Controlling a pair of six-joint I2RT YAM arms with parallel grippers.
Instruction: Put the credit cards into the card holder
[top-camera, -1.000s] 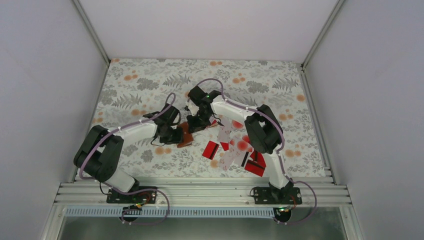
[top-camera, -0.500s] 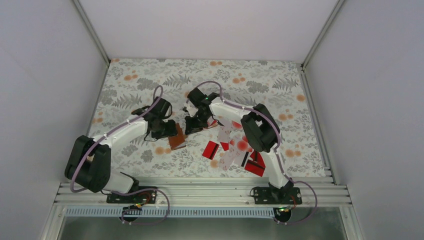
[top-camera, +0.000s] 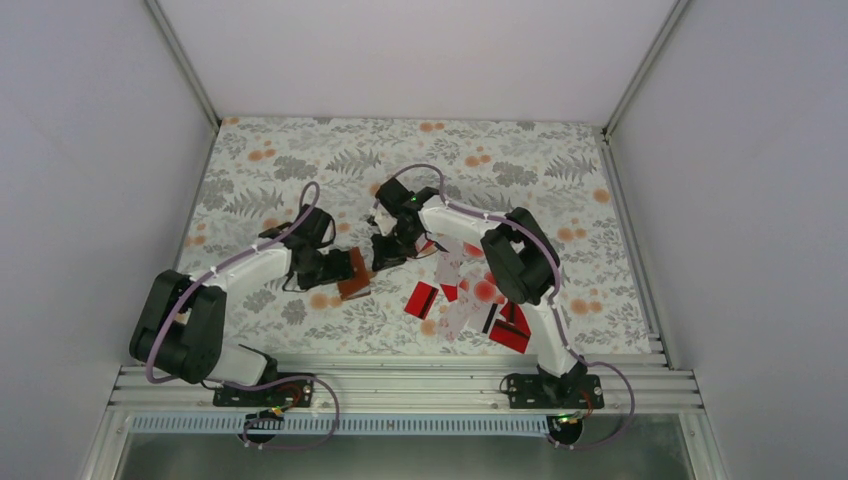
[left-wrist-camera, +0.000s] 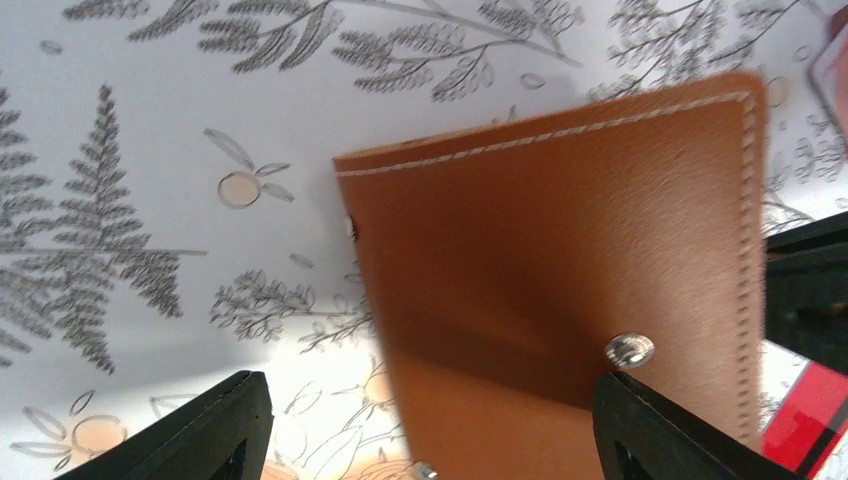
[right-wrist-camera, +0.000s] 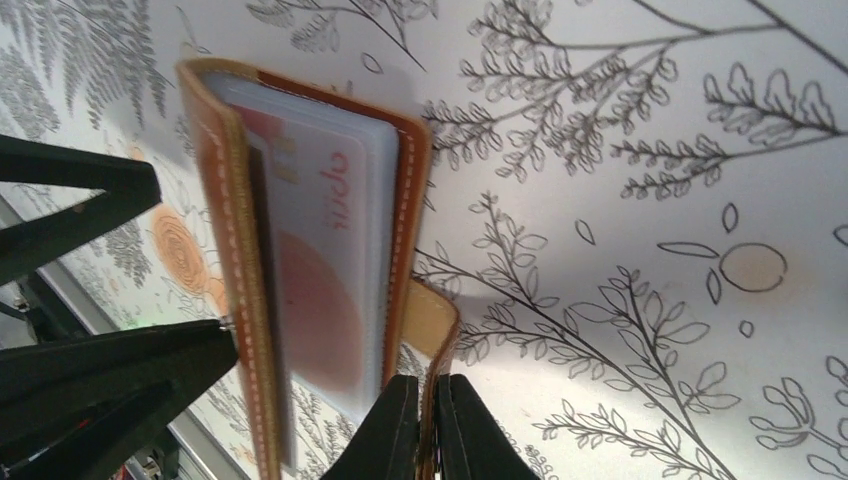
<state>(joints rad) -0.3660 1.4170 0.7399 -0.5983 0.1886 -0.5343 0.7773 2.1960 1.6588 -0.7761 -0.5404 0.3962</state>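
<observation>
While the right gripper (right-wrist-camera: 428, 398) pinches its fingers tight on a tan outer flap of the card holder (right-wrist-camera: 310, 200), the holder is folded partly open, showing its pale inner pockets. There's a white card with a red blotch (right-wrist-camera: 325, 300) tucked inside one of them. Over on the other side, the left gripper (left-wrist-camera: 430, 395) hangs with its fingers spread wide. One finger overlaps the brown cover and the other sits off to the side above the flowered table cover (top-camera: 290, 170), so it clamps nothing. From above, both grippers meet at the holder near the middle of the table, the left arm reaching in from the left. The loose credit cards (top-camera: 470, 298) lie scattered to the right of it, red ones and white ones overlapping.
</observation>
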